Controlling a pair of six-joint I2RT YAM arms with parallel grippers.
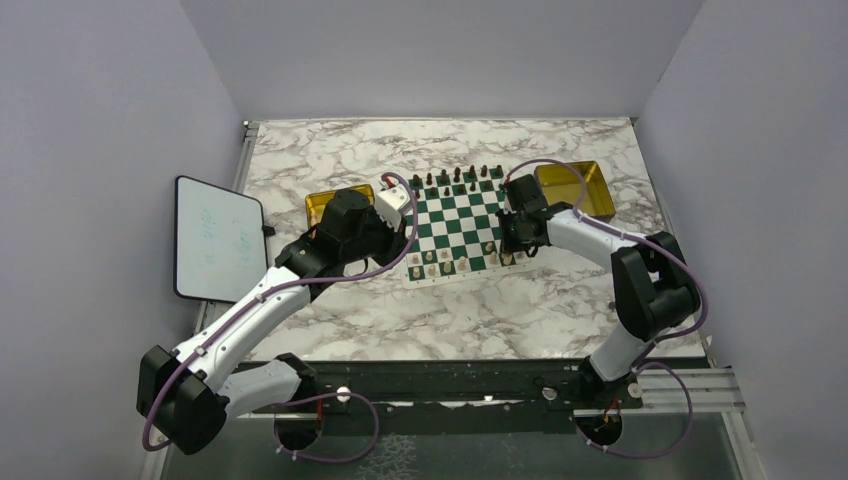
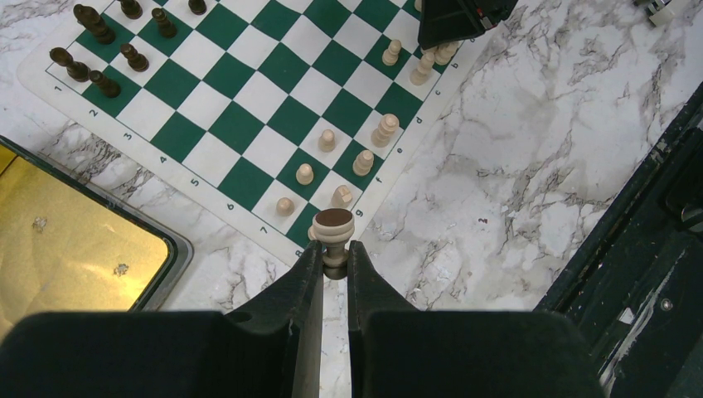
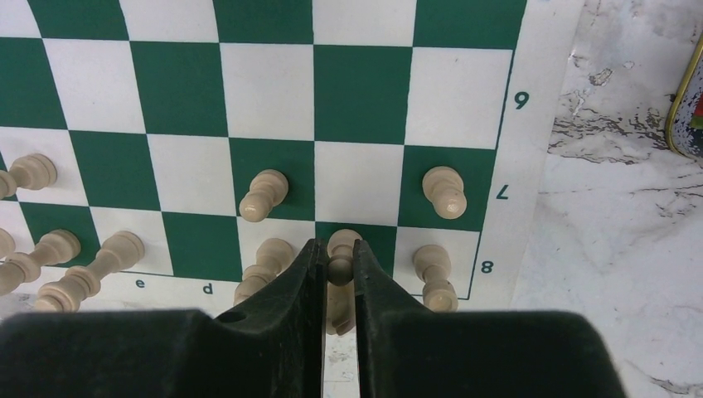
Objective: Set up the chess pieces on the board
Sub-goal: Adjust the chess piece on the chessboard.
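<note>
Left pincer (image 2: 335,249) clenched on a cream piece (image 2: 334,225) at the board (image 2: 249,124) corner. Right pincer (image 3: 338,249) clenched on a back-row piece (image 3: 342,245) in row 8. Top view alone shows the tablet (image 1: 215,238) at the marble bench (image 1: 520,300) left edge, and grey walls.

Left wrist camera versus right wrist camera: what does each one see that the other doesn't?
Only the left wrist view: the dark pieces at the board's far end, and the left gripper shut on a dark-topped cream piece. Only the right wrist view: the back-row cream piece pinched in the right gripper, on row 8. Both: the green and white board and the standing cream pieces.
</note>
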